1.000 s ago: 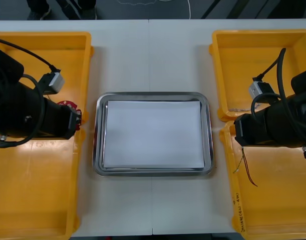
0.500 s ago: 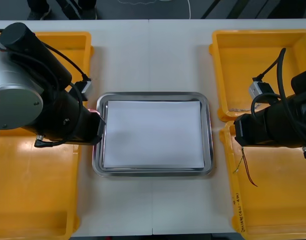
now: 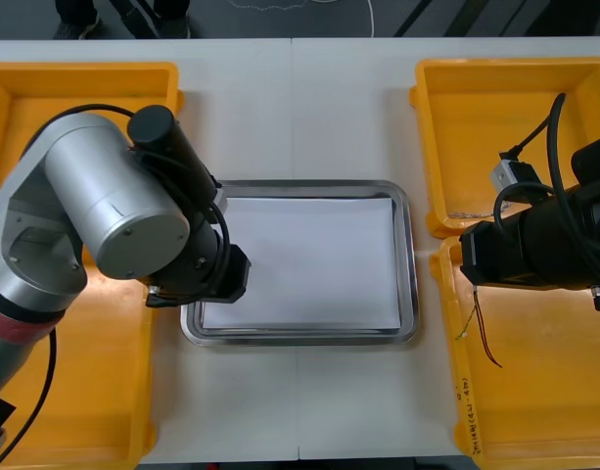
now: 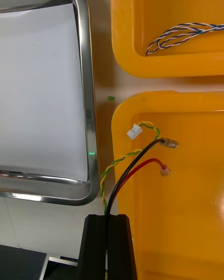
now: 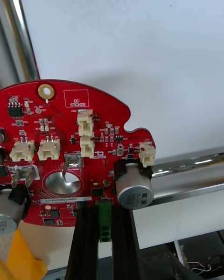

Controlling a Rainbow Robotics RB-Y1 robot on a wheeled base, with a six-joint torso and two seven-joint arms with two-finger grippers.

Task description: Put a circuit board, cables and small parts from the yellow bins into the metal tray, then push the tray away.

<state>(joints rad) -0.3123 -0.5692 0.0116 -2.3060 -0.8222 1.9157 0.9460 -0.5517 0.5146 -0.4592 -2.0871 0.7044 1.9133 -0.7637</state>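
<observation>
A round red circuit board (image 5: pixel 70 158) is clamped at its edge by my left gripper (image 5: pixel 105 206), which is shut on it. The board hangs over the near left corner of the metal tray (image 5: pixel 186 177), above its white inside. In the front view the left arm (image 3: pixel 114 206) covers the tray's left rim (image 3: pixel 301 186). My right gripper (image 4: pixel 108 217) is shut on a red and yellow cable (image 4: pixel 133 161) bundled with a black lead. It hovers over the inner wall of the near right bin (image 4: pixel 186 224). The same cable (image 3: pixel 481 333) dangles below the right arm.
Two yellow bins stand on each side: far left (image 3: pixel 84 78), near left (image 3: pixel 74 392), far right (image 3: pixel 515 127), near right (image 3: pixel 544 411). A twisted blue and white cable (image 4: pixel 186 31) lies in the far right bin. Bare table lies before and beyond the tray.
My left arm has swung right from over the left bins to the tray's left edge, carrying the circuit board. The right arm has stayed still with its cable.
</observation>
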